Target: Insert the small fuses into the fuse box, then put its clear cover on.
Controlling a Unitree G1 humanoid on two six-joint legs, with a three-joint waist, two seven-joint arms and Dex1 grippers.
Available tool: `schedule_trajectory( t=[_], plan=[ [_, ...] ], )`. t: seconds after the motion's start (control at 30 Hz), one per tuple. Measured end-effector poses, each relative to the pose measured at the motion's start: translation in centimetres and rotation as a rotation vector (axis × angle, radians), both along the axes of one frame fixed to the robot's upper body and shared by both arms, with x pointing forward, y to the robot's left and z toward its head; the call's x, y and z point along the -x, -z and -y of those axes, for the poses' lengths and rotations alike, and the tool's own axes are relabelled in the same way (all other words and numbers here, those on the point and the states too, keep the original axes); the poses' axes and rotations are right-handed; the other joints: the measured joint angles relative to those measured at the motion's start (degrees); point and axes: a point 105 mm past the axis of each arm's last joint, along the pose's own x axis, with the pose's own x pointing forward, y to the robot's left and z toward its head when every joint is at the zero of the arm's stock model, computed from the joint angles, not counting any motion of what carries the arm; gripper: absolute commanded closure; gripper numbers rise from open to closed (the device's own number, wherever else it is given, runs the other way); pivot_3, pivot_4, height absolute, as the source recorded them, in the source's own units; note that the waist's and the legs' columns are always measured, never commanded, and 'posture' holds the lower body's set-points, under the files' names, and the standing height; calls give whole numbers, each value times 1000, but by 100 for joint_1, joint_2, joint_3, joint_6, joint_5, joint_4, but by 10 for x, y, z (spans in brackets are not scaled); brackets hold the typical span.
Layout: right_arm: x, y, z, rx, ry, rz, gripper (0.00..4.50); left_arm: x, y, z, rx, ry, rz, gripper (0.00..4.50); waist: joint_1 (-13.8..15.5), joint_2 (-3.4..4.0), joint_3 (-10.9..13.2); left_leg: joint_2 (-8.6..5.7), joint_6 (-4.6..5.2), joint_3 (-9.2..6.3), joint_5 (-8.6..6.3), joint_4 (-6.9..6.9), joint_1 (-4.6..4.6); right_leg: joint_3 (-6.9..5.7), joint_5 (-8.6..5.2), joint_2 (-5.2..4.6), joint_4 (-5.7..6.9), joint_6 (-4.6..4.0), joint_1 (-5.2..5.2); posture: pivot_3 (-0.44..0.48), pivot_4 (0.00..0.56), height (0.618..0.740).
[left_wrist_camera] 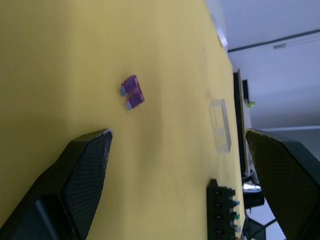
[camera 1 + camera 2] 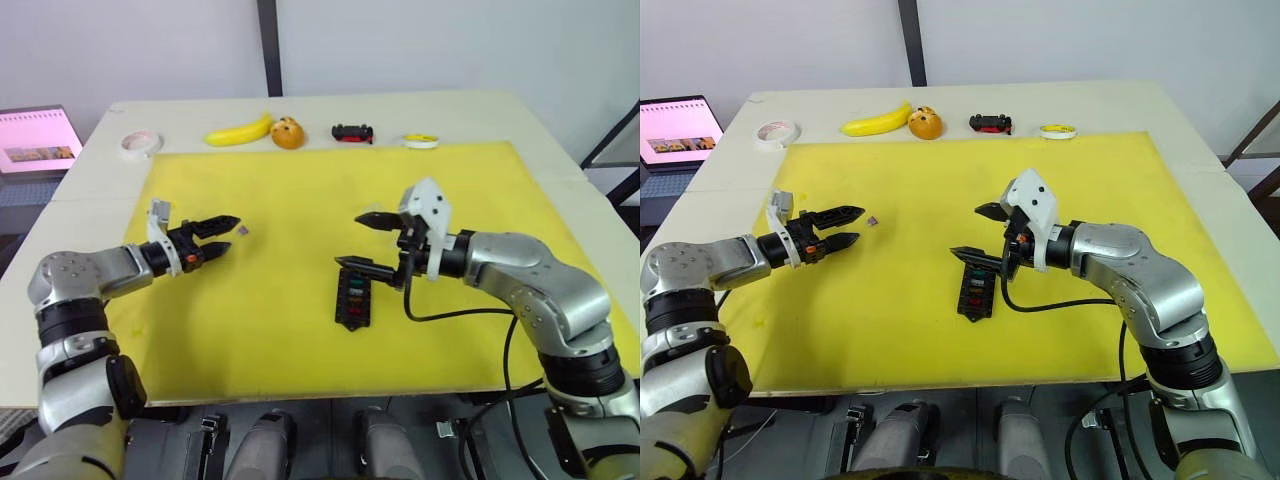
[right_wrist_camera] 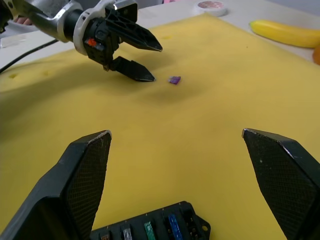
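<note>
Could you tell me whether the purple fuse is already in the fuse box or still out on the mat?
Out. The purple fuse lies loose on the yellow mat, just ahead of the open left gripper, apart from the fuse box.

wall [image 2: 420,45]: plain white | table [image 2: 560,170]: cream top | mat [image 2: 300,330]: yellow | laptop [image 2: 38,140]: pink screen, left

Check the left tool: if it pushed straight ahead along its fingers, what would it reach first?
Most likely the purple fuse, lying on the yellow mat just ahead of the open left tool. It sits slightly off the midline in the wrist view, so one finger might pass beside it.
</note>
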Motion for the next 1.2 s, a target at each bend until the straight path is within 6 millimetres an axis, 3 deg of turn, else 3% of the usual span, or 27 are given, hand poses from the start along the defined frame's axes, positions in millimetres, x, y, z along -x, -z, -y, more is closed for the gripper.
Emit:
schedule_trajectory(
  t=[1.2],
  plan=[
    [-6, 3, 3, 13, 66, 11, 59, -29, 8, 19, 120, -29, -5, 0, 140, 0, -4, -12, -9, -10, 6, 8, 4, -2, 0, -4, 21, 0, 6, 0, 150, 740]
  ],
)
